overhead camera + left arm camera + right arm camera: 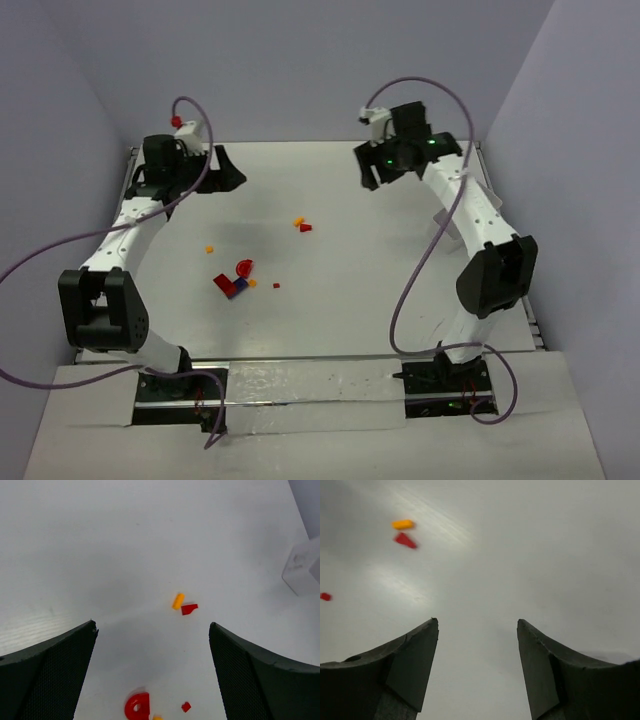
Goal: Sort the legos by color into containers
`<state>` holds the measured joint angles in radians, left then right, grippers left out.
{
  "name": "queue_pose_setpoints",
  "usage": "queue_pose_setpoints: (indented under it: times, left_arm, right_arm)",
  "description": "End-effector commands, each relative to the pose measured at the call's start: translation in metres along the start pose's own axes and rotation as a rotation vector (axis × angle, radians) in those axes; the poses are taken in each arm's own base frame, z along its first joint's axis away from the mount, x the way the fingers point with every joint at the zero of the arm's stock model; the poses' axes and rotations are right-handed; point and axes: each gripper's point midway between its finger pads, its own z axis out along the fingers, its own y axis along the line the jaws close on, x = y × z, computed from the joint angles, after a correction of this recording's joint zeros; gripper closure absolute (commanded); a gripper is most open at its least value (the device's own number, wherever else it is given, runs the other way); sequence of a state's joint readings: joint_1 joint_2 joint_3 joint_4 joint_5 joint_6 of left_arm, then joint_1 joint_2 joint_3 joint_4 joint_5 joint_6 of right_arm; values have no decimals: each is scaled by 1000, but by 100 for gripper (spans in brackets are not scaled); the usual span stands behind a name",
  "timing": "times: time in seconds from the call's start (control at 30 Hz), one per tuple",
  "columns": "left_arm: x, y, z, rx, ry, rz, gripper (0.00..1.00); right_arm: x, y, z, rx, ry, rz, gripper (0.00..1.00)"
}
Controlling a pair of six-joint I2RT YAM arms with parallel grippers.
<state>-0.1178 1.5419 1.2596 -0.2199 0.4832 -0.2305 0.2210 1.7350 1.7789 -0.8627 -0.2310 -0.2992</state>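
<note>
Red, orange and purple legos are lying loose across the middle of the white desk, none of them in a container yet. An orange piece and a red wedge are sitting almost touching. Nearer the arms' bases a red arch, a red brick and a purple piece are crowding together, the brick and the purple one touching. One translucent white container is showing at the right edge of the left wrist view, well apart from the pieces; I am not making out any other tubs

Trouble, to my eye, is lying in how tiny these pieces are against the fingers. Closing on the orange piece is risking a pinch of the red wedge too, or a flick sending one skidding across the smooth desk, and then two colours would be going into one tub. That thin-walled container is also looking light enough for a passing arm to be shoving or tipping it

Over at the far left, the left gripper is hovering with its jaws spread wide, grasping nothing and touching nothing. At the far right, the right gripper is hanging with jaws parted a good way, though less broadly, nothing between them and only bare desk below
</note>
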Motion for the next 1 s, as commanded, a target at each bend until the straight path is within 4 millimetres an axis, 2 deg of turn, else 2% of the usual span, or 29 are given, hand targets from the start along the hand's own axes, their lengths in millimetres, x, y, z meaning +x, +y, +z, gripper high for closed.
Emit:
queue_pose_setpoints:
  times: [0.0,0.03,0.07,0.1,0.13,0.2,0.23,0.3,0.4,0.53,0.97]
  left_arm:
    - [-34,15,-37,-21,-119,-71,1]
    - [-33,18,-40,-35,-109,-73,1]
    - [-34,25,-46,-52,-117,-68,1]
    - [-35,28,-50,-61,-119,-66,1]
    - [-35,28,-52,-61,-119,-59,1]
    - [-34,28,-58,-63,-117,-23,1]
    - [-34,28,-61,-66,-114,-10,1]
    - [-33,26,-66,-66,-122,13,1]
    - [-33,21,-70,-56,-136,31,1]
    - [-32,19,-72,-46,-133,37,1]
    - [-32,20,-67,-38,-123,28,1]
  right_arm:
    - [-33,87,47,-101,-71,112,26]
    - [-45,99,51,-117,-88,105,26]
    - [-42,112,71,-135,-56,82,25]
    - [-39,125,82,-152,-37,58,24]
    - [-43,135,84,-162,-40,35,23]
    - [-37,156,113,-184,14,-16,21]
    - [-39,162,119,-191,20,-28,21]
    - [-29,172,146,-204,64,-54,21]
    - [-16,177,173,-208,97,-64,21]
    - [-5,182,197,-218,123,-81,23]
    - [12,182,230,-201,164,-94,31]
